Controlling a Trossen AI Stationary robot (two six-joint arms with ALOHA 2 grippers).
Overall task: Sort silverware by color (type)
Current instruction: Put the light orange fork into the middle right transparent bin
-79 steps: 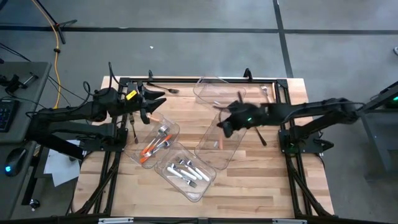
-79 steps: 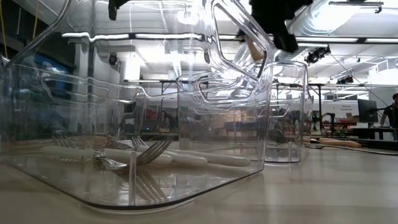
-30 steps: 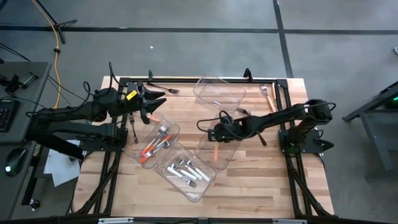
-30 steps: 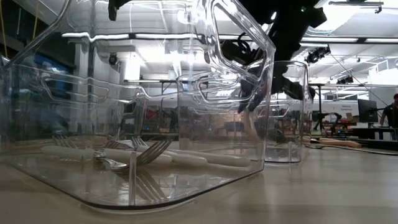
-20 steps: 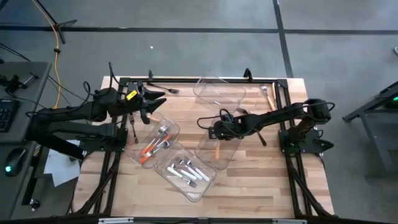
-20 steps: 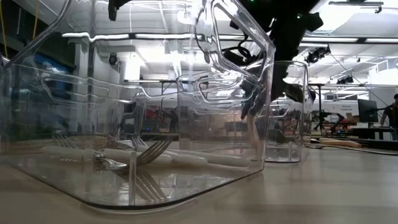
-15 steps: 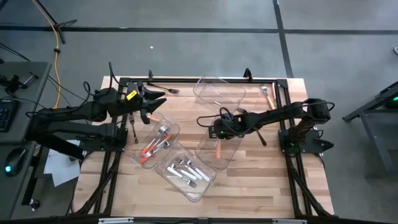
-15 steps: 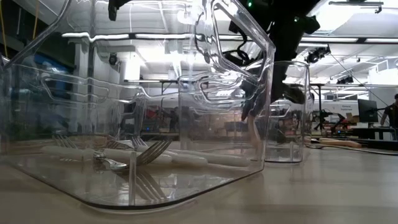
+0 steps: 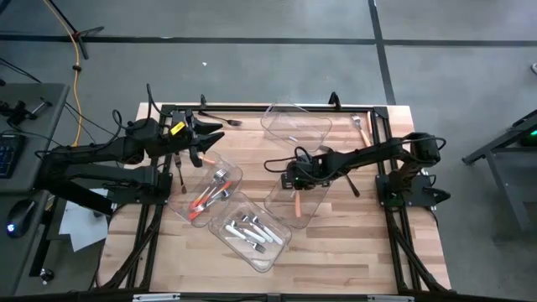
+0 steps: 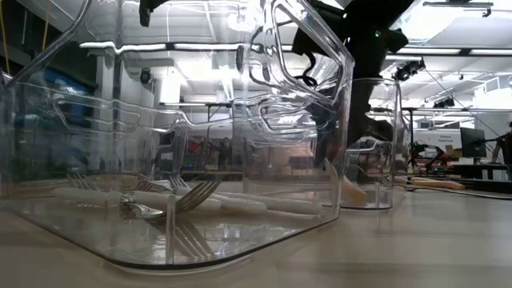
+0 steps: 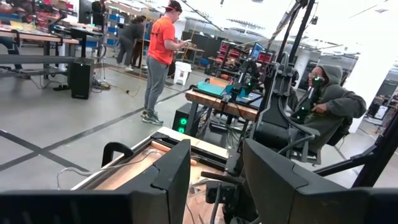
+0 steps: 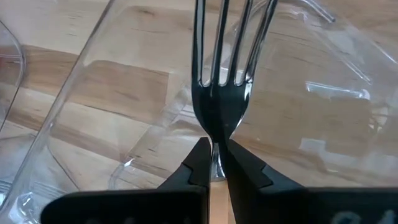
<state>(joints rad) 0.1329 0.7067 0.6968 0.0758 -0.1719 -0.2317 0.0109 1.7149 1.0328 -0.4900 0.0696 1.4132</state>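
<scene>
My right gripper reaches down into a large clear bin in the middle of the table. It is shut on a fork with a silver head and an orange handle. In the low view the handle slants down close to the bin's floor; whether it touches I cannot tell. My left gripper waits at the far left, held level and open, with nothing between its fingers. My right gripper pinches the fork's narrow neck, where the metal head meets the orange handle, between its two fingertips. The fingers slant steeply down from the table's right and lie across the fork. The tines point toward the far edge, the handle toward the near edge.
A clear bin with orange-handled pieces and another with white-handled pieces lie left of the large bin. A further clear bin stands at the far edge. Black pieces lie loose at the left, far and right.
My right gripper has sunk lower into the large bin with the fork and tipped a little further down. The fork's orange handle now shows near the bin's floor in the low view.
</scene>
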